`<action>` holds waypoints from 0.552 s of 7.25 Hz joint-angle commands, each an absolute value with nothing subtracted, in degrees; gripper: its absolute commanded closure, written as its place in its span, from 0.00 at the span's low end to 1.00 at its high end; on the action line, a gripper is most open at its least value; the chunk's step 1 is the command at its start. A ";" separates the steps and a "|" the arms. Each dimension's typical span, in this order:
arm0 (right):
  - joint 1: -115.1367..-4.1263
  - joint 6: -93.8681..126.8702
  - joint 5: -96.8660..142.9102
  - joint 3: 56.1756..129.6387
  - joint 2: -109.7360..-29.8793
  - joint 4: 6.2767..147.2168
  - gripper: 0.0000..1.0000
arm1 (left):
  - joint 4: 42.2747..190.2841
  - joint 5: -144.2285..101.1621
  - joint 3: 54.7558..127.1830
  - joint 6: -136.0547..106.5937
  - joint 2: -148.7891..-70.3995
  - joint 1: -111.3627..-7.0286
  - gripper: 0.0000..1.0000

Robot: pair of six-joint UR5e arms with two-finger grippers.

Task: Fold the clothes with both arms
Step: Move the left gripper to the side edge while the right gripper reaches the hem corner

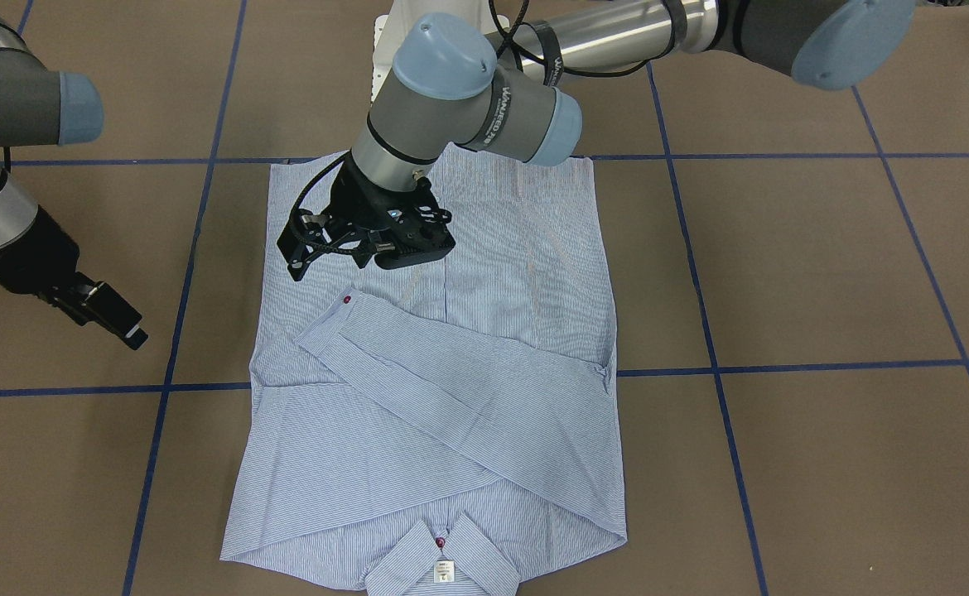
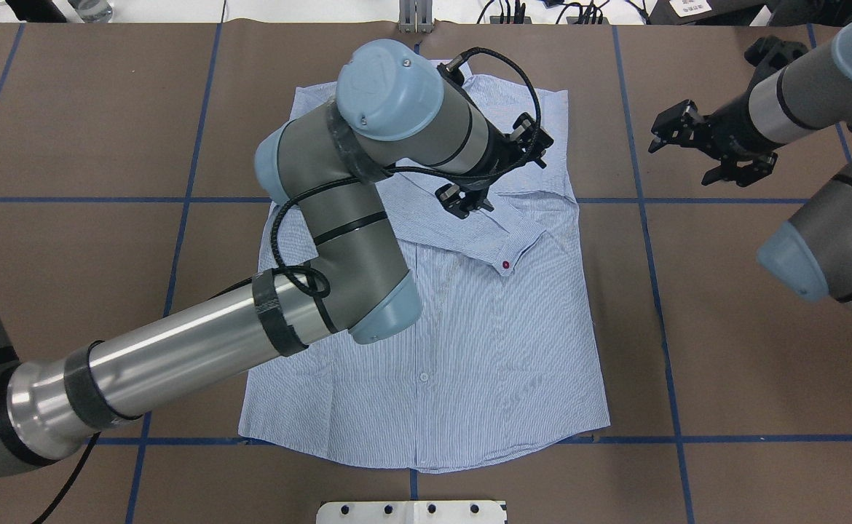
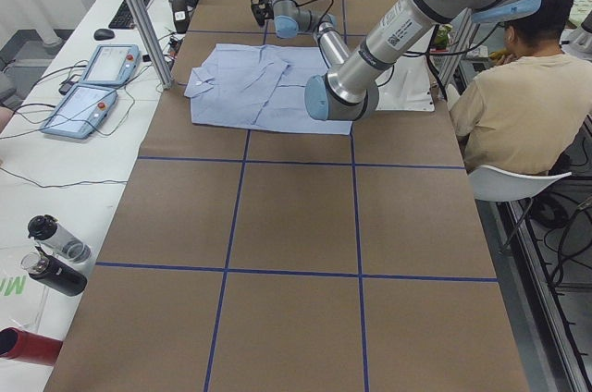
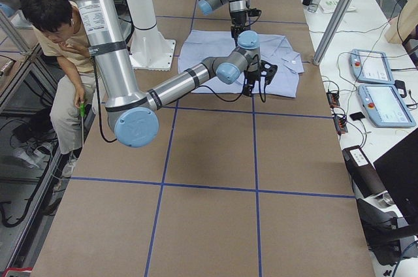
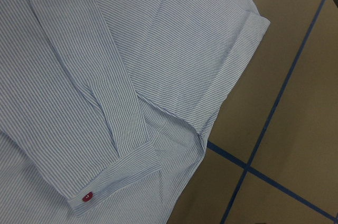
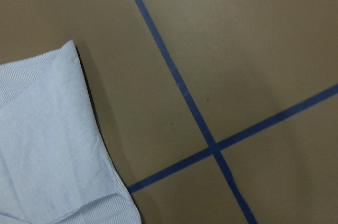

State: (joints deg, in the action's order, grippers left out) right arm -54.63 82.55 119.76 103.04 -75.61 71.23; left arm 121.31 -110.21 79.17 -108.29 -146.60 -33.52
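So the shirt (image 1: 451, 414) is lying flat on the brown surface (image 1: 783, 265) with the blue tape grid, pretty much in the centre of the front-facing view. The collar (image 1: 443, 563) is at the bottom edge and you can see its white label (image 1: 443, 571). One sleeve (image 1: 468, 381) is folded diagonally across the body. Its cuff (image 1: 344, 310) ends up left of centre, with a red button (image 1: 347, 298) on it.

The left gripper (image 1: 329, 258) hangs over the shirt just above that cuff in the frame. Its fingers (image 2: 455, 202) are spread wide and there's nothing between them. It's not actually touching the cloth; the wrist view looks down on the cuff from a bit of height.

The right gripper (image 2: 684, 156) is off to the upper right of the overhead view, over bare surface and apart from the shirt. It's also splayed apart and holding nothing.

A person sits on a chair beside the surface in both side views.
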 commanded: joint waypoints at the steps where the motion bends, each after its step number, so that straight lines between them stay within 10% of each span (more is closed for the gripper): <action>1: -42.34 95.38 108.79 110.52 -79.52 71.37 0.00 | 120.94 -110.30 97.82 -103.66 -131.56 -33.92 0.07; 4: -20.65 112.35 91.22 122.67 -89.80 71.54 0.01 | 120.85 -110.39 106.44 -92.91 -120.07 -35.32 0.06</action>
